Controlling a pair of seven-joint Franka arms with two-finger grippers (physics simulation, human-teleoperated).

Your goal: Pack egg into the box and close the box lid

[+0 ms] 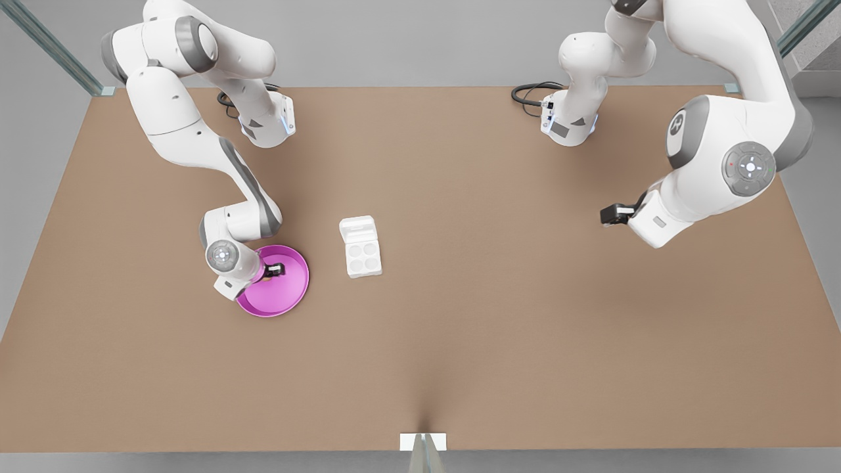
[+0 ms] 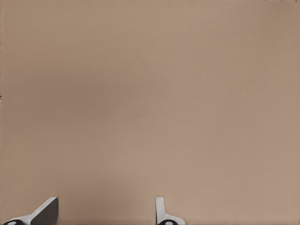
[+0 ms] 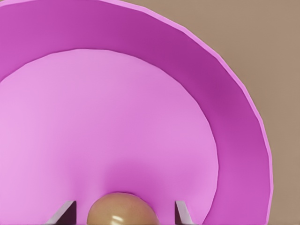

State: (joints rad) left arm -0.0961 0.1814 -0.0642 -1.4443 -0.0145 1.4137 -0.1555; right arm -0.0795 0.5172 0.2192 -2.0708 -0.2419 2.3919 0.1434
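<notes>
Big worry from where I'm standing: that egg [image 3: 122, 209] is round and slick, so an off-centre pinch could squirt it across the pink plate [image 1: 294, 289]. The right gripper [image 1: 274, 269] is down in the plate, fingers apart either side of the egg, nothing gripped yet. The left gripper [image 1: 608, 215] waits open, well away. The box [image 1: 361, 247] sits beside the plate, the box lid [image 1: 357, 229] flipped open, cups bare. The egg's tan, glossy, tiny.
</notes>
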